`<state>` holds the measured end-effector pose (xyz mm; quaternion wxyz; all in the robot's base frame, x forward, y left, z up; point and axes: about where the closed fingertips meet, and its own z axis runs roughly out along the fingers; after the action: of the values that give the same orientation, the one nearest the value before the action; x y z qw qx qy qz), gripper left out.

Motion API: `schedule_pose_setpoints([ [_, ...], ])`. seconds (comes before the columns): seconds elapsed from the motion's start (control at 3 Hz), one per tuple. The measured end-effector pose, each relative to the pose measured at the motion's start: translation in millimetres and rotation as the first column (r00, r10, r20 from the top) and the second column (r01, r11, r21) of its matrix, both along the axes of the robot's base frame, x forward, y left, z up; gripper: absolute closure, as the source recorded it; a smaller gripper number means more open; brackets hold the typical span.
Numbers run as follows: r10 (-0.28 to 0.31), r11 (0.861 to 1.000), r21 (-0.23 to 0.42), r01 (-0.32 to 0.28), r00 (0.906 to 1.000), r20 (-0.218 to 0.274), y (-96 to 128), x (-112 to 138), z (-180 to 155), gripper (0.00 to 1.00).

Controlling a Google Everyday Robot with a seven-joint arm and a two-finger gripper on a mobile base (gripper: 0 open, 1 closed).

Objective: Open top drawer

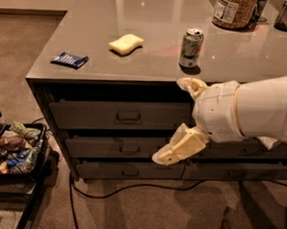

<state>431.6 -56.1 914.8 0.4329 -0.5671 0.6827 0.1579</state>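
- floor tray [40, 130] of mixed clutter: far left of the claw, low.
- blue packet [69, 60]: on the bench [151, 64], up and well left of the claw.
- top drawer [85, 116]: front with loop handle, just left of and behind the claw.
- yellow sponge [126, 43]: bench, up-left.
- claw [174, 120]: fingers spread, holding nothing, before the drawer fronts.
- green can [191, 41]: bench edge, just above.
- jar [234, 10]: far up-right.

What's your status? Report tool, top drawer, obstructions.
Tool open, in front of the drawer fronts, right of the handle, not touching it. Top drawer looks shut. Nothing between tool and handle.
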Motion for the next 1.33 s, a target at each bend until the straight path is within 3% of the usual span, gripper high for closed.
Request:
schedule_pose_setpoints([
  [0.33, 0.002, 0.999, -0.045, -0.003, 0.9998, -0.017, 7.6, 1.4, -25.7, 0.00],
  [0.67, 0.007, 0.990, -0.143, -0.016, 0.9983, -0.059, 19.5, 9.4, -45.7, 0.00],
  [1.0, -0.012, 0.957, -0.289, -0.020, 0.9939, -0.110, 11.9, 20.0, -75.7, 0.00],
  [1.33, -0.006, 0.950, -0.313, -0.022, 0.9959, -0.091, 5.8, 21.5, -77.1, 0.00],
])
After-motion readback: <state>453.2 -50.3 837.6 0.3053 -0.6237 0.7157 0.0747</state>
